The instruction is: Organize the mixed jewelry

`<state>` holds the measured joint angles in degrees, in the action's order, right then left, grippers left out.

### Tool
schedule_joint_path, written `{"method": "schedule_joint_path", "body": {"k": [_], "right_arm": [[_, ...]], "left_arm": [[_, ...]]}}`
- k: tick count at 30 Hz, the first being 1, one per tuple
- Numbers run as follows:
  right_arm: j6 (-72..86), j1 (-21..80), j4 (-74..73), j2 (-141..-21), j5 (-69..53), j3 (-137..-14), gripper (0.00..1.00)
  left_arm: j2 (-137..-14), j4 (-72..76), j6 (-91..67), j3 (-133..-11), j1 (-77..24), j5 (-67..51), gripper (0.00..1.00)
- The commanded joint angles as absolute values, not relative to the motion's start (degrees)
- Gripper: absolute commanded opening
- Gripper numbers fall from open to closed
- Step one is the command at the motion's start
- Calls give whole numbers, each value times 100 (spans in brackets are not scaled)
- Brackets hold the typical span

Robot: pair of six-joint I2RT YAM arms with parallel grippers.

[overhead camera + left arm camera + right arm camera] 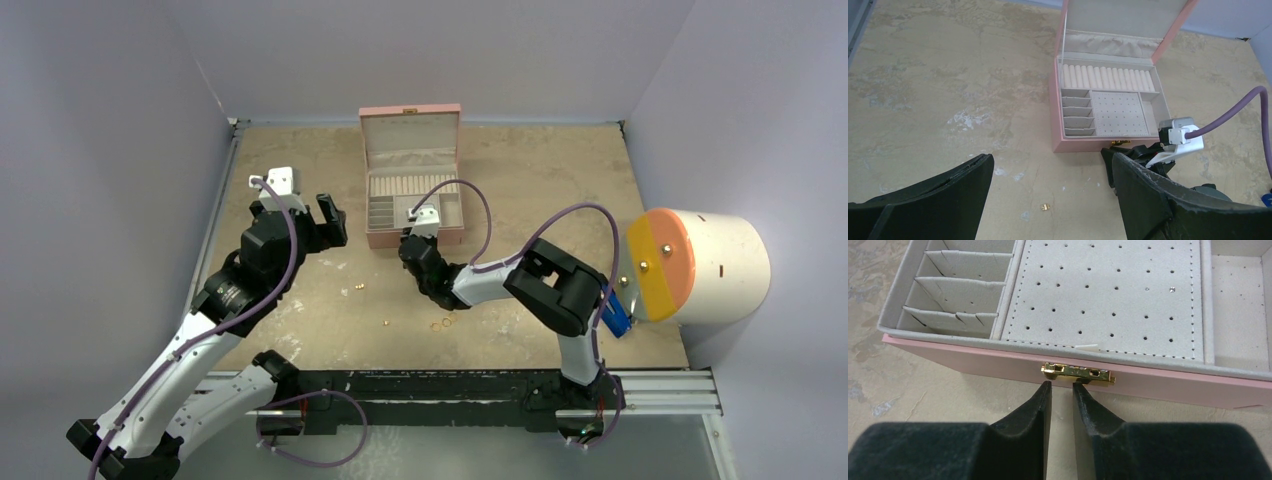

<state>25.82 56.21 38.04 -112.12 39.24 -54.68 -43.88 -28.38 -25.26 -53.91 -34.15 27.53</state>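
Mixed jewelry (448, 321): tiny gold pieces lying loose on the table (560, 170), at about 6 o'clock from the pink box (412, 180); neither gripper holds any.
Rings: three small gold rings (437, 325) just beside each other, nearest the right arm's forearm.
Gold bits: one stud-like bit (386, 323) at 9 o'clock from the rings; another bit (358, 287) at 10 o'clock from that one, nearer the left arm.
Left wrist view: a single gold piece (1045, 206) on the table, low between the two fingers and apart from both.
Left gripper (298, 208) (1052, 165): spread wide with nothing between the fingers (948, 200); raised above the table at 9 o'clock from the box, aimed toward it.
Right gripper (408, 243) (1062, 390): narrow, only a slim gap between the fingertips (1045, 392), nothing in it; tips just short of the box's front wall, at its 6 o'clock side.
Clasp: a gold clasp (1078, 373) on the pink front wall, directly ahead of the right fingertips; whether they touch it cannot be told.
Pink box: lid upright at 12 o'clock; beige inside, with a row of ring rolls (1108, 77) at the back, narrow slots (958, 290) at 9 o'clock, a perforated panel (1108, 295) in the middle and a plain compartment (1235, 305) at 3 o'clock.
Panel detail: a tiny glinting speck (1172, 289) toward its 3 o'clock edge; too small to identify.
Far right: a white cylinder (725, 265) with an orange face, at 3 o'clock from the right arm.
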Motion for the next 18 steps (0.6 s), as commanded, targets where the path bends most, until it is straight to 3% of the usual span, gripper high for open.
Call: {"method": "schedule_joint_path", "body": {"k": [1, 11, 18], "right_arm": [[2615, 5580, 4105, -10906, 4047, -5546, 25], [3165, 5572, 1701, -9220, 3238, -5394, 32], [2692, 5244, -579, -8487, 3076, -6082, 35]], "left_arm": [[-4370, -2690, -2408, -5473, -3426, 2856, 88], [-4392, -2689, -2425, -5480, -3421, 2887, 88], [-4395, -2711, -2435, -5478, -3417, 2924, 88]]}}
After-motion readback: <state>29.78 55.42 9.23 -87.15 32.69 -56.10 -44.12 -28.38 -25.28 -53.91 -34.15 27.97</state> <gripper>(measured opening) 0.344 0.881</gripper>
